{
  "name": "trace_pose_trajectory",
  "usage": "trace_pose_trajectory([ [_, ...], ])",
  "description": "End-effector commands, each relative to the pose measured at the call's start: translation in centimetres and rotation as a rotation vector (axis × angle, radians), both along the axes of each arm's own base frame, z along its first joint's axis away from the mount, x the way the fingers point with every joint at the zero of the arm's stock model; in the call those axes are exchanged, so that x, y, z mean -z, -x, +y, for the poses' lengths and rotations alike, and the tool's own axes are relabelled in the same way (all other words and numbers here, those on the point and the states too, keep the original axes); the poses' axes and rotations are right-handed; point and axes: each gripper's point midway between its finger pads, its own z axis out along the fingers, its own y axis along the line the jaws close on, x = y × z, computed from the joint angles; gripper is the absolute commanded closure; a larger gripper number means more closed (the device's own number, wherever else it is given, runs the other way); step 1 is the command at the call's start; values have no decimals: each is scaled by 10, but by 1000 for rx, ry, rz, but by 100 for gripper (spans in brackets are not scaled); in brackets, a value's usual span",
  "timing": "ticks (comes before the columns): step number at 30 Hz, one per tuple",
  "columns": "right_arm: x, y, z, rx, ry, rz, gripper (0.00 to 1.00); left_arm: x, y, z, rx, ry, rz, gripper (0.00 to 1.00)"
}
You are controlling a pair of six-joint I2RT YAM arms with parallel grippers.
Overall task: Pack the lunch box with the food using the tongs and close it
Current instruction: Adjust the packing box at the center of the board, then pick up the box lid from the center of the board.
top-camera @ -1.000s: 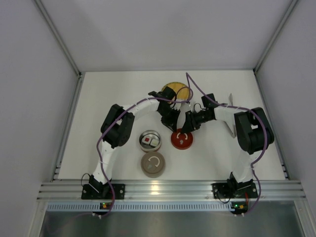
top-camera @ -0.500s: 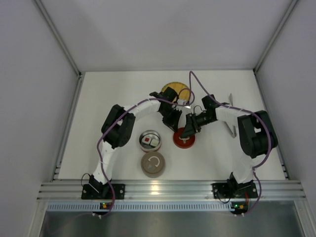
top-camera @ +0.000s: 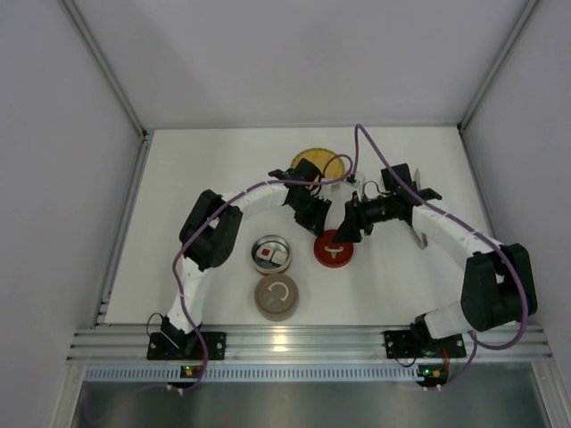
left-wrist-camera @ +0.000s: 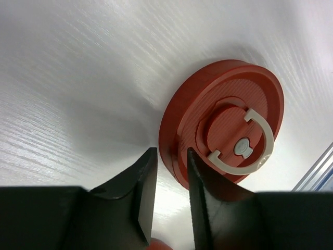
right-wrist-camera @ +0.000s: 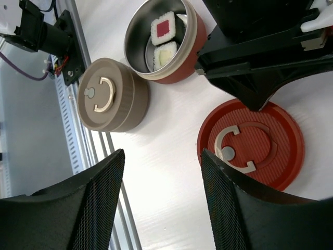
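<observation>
The lunch box (top-camera: 270,253) (right-wrist-camera: 136,52), a red bowl with a steel inside, stands open with two pieces of food in it: a red-topped cube (right-wrist-camera: 165,27) and a pale cube (right-wrist-camera: 165,53). Its red lid (top-camera: 333,251) (left-wrist-camera: 223,130) (right-wrist-camera: 252,143) lies flat on the table to the right. My left gripper (top-camera: 318,228) (left-wrist-camera: 171,151) is open by a narrow gap at the lid's rim, one finger (left-wrist-camera: 200,198) overlapping it. Just right of the lid, my right gripper (top-camera: 344,234) (right-wrist-camera: 162,152) is open wide and holds nothing. The tongs (top-camera: 422,239) lie mostly under the right arm.
A beige round container (top-camera: 277,296) (right-wrist-camera: 106,94) with its lid on stands in front of the lunch box. The yellow woven plate (top-camera: 314,159) lies behind the left gripper. Aluminium rails (top-camera: 303,341) run along the near edge.
Both grippers have opened. The right arm's elbow has swung out to the right and its gripper has drawn back off the red lid, which shifted slightly right.
</observation>
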Motion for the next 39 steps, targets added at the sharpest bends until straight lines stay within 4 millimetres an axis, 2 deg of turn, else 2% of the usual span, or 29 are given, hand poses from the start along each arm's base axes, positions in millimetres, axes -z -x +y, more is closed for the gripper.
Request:
trace_pose_trajectory([
  [1,-17,-2,-7,6,-8,-117,40,-34,-8,-3,11,69,-74,64],
  [2,-22,-3,-11,19,-7,-135,40,-38,-9,-2,7,80,-78,52],
  [3,-23,-2,-13,27,-5,-132,40,-40,-9,0,6,84,-83,45],
  [5,-31,-1,-20,48,-11,-151,40,-60,-15,2,-8,111,-143,32],
  [6,-31,1,-23,55,-8,-141,40,-62,-14,4,-9,113,-156,5],
  [7,-35,3,-25,57,-8,-155,40,-81,-17,7,-20,128,-207,2],
  [10,-33,9,-34,63,13,-166,40,-104,-27,16,-59,155,-298,2],
  [11,-32,10,-36,65,23,-170,39,-125,-30,20,-74,182,-339,2],
  [12,-28,12,-38,70,40,-171,39,-135,-31,22,-80,198,-361,2],
  [13,-28,15,-41,71,50,-175,40,-141,-30,25,-84,213,-369,2],
  [15,-26,16,-46,93,66,-180,40,-175,-28,29,-87,282,-438,2],
  [17,-30,12,-55,148,60,-176,40,-188,-20,32,-57,307,-481,2],
  [18,-30,12,-58,164,43,-158,40,-187,-5,35,-12,295,-431,2],
  [20,-32,3,-74,236,21,-119,40,-186,1,35,60,224,-448,2],
  [21,-32,0,-80,260,20,-109,39,-177,9,42,77,154,-435,2],
  [23,-26,-14,-108,370,25,-74,39,-172,21,38,128,91,-472,2],
  [24,-25,-17,-116,394,27,-67,39,-161,24,44,139,34,-491,2],
  [25,-22,-20,-123,419,28,-53,39,-164,26,45,171,18,-552,2],
  [26,-21,-24,-137,473,28,-43,39,-161,36,38,210,-3,-582,2],
  [28,-18,-27,-149,509,20,-20,39,-146,38,40,249,-86,-622,2],
  [29,-18,-28,-158,540,5,-5,39,-139,47,36,284,-112,-614,2],
  [34,-14,-30,-178,603,-17,32,39,-115,59,19,389,-181,-631,2],
  [36,-16,-30,-184,625,-21,26,39,-99,63,10,446,-260,-677,2],
  [38,-18,-30,-186,635,-29,17,39,-90,68,2,482,-307,-714,6],
  [39,-18,-30,-186,637,-34,19,39,-80,67,-3,498,-328,-716,8],
])
